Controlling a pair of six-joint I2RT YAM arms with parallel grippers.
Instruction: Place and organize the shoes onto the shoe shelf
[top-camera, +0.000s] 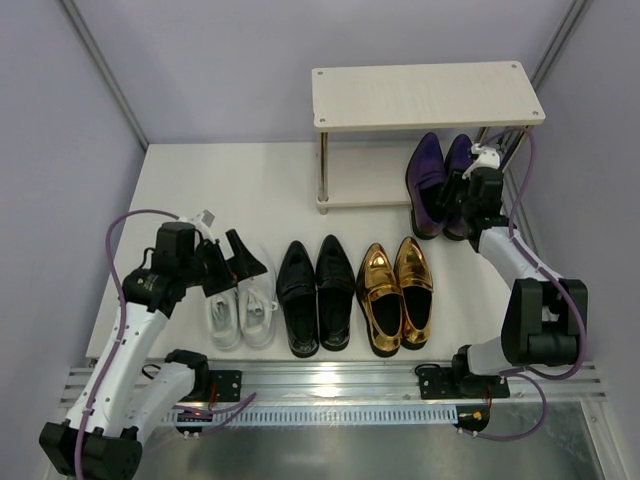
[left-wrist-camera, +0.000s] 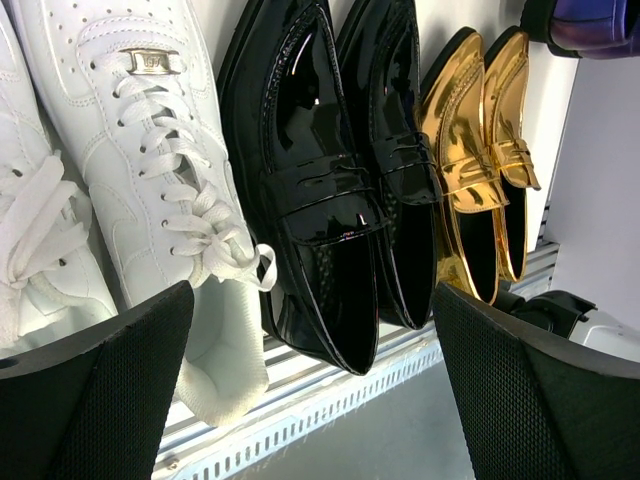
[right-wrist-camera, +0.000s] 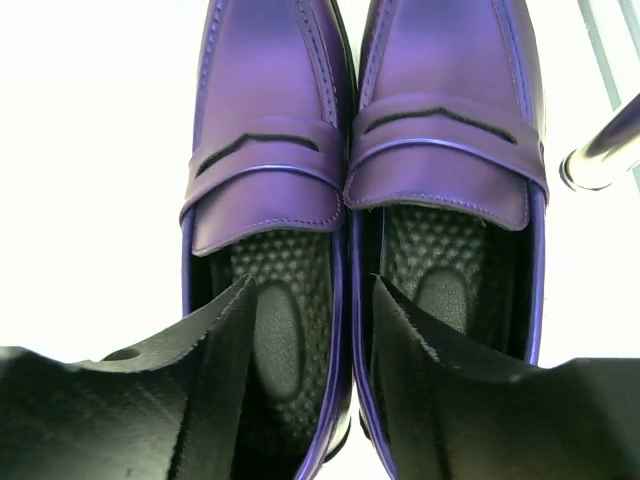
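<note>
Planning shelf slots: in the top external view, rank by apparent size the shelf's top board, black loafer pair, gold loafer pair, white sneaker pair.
1. Shelf's top board.
2. Black loafer pair and gold loafer pair, alike.
3. White sneaker pair, unsure: left gripper covers part of it.

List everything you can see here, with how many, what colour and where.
sneakers: one pair, white, near left of the table
black loafers: one pair, glossy black, right of the sneakers
gold loafers: one pair, metallic gold, right of the black loafers
purple loafers: one pair, dark purple, toes under the shelf's right end
shelf: one, cream boards on silver legs, far side
table: one, white
left gripper: black fingers, open, above the sneakers
right gripper: black fingers, one inside each purple loafer, grip unclear
</note>
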